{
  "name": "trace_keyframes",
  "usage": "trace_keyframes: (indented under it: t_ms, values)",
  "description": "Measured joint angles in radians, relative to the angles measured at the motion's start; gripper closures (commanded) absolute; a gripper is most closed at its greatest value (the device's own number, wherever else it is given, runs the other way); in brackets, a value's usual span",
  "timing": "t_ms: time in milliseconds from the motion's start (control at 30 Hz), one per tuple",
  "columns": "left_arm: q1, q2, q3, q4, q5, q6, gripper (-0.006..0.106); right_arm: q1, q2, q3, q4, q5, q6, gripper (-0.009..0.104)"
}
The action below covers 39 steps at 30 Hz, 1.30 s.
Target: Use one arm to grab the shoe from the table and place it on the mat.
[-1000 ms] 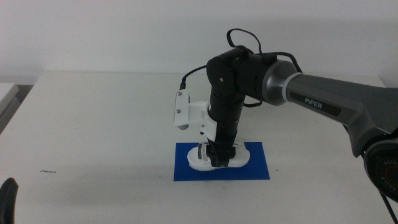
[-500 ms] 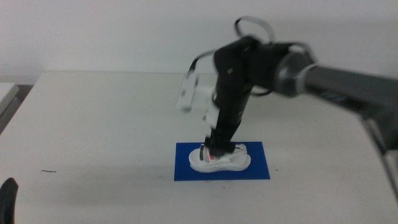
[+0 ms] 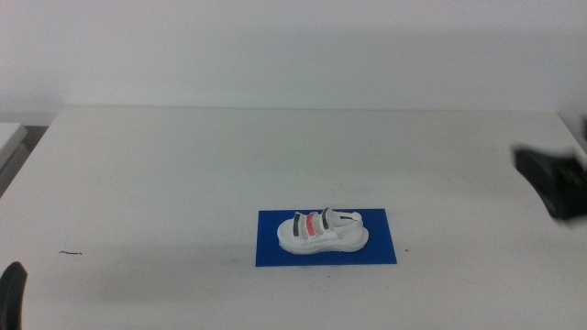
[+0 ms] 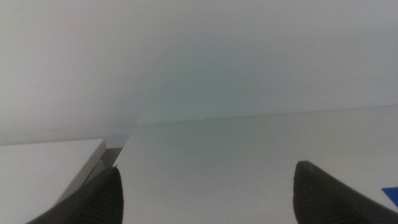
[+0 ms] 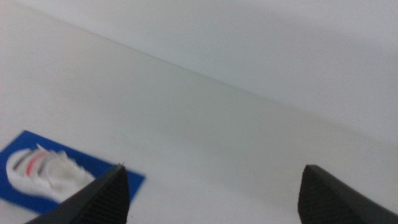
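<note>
The white shoe (image 3: 321, 233), with one red strap between two dark grey ones, lies flat on the blue mat (image 3: 378, 251) on the white table (image 3: 165, 174). It also shows on the mat (image 5: 127, 178) in the right wrist view (image 5: 43, 172). My right gripper (image 5: 211, 190) is open and empty, far from the shoe; its arm is a blurred dark shape (image 3: 555, 181) at the right edge of the middle view. My left gripper (image 4: 205, 193) is open and empty, low at the front left (image 3: 11, 291).
A thin dark mark (image 3: 71, 253) lies on the table at the front left. A second white surface (image 3: 11, 137) adjoins the table's left side, also seen in the left wrist view (image 4: 50, 168). A blue mat corner (image 4: 390, 194) shows there too.
My right gripper has let go of the shoe, lifted off it and drawn back to the right edge. The shoe stays on the mat. The left arm has not moved.
</note>
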Motion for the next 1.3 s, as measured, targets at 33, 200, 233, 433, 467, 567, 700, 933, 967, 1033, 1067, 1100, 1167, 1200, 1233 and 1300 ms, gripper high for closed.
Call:
trace_keyframes:
  t_ms: [33,200,233,433,467,567,700,933,967,1033,1067,1100,1167,1200,1233,1300]
  values:
    - [0.0,0.0,0.0,0.0,0.0,0.0,0.007,-0.02,-0.056,0.063,0.004,-0.015,0.018,0.019]
    - [0.0,0.0,0.0,0.0,0.0,0.0,0.007,-0.077,-0.215,0.284,0.063,-0.049,0.045,0.019]
    - [0.0,0.0,0.0,0.0,0.0,0.0,0.007,-0.083,-0.239,0.319,0.074,-0.061,0.046,0.02]
    - [0.0,0.0,0.0,0.0,0.0,0.0,0.007,-0.089,-0.373,0.453,0.158,-0.193,0.051,0.02]
    - [0.0,0.0,0.0,0.0,0.0,0.0,0.007,-0.089,-0.394,0.466,0.164,-0.2,0.052,0.02]
    - [0.0,0.0,0.0,0.0,0.0,0.0,0.007,-0.089,-0.47,0.521,0.175,-0.218,0.052,0.02]
    - [0.0,0.0,0.0,0.0,0.0,0.0,0.007,-0.089,-0.592,0.601,0.175,-0.222,0.052,0.02]
    - [0.0,0.0,0.0,0.0,0.0,0.0,0.007,-0.089,-0.784,0.653,0.18,-0.198,0.053,0.02]
    - [0.0,0.0,0.0,0.0,0.0,0.0,0.007,-0.09,-0.808,0.653,0.18,-0.195,0.053,0.02]
    - [0.0,0.0,0.0,0.0,0.0,0.0,0.007,-0.09,-0.849,0.653,0.18,-0.186,0.053,0.02]
    - [0.0,0.0,0.0,0.0,0.0,0.0,0.007,-0.092,-0.86,0.653,0.18,-0.184,0.053,0.02]
    - [0.0,0.0,0.0,0.0,0.0,0.0,0.007,-0.092,-0.868,0.653,0.18,-0.181,0.053,0.02]
    - [0.0,0.0,0.0,0.0,0.0,0.0,0.007,-0.092,-0.872,0.653,0.18,-0.175,0.053,0.02]
    - [0.0,0.0,0.0,0.0,0.0,0.0,0.007,-0.092,-0.872,0.653,0.18,-0.17,0.053,0.02]
    - [0.0,0.0,0.0,0.0,0.0,0.0,0.007,-0.092,-0.872,0.653,0.18,-0.164,0.053,0.02]
    - [0.0,0.0,0.0,0.0,0.0,0.0,0.007,-0.092,-0.872,0.653,0.18,-0.147,0.053,0.02]
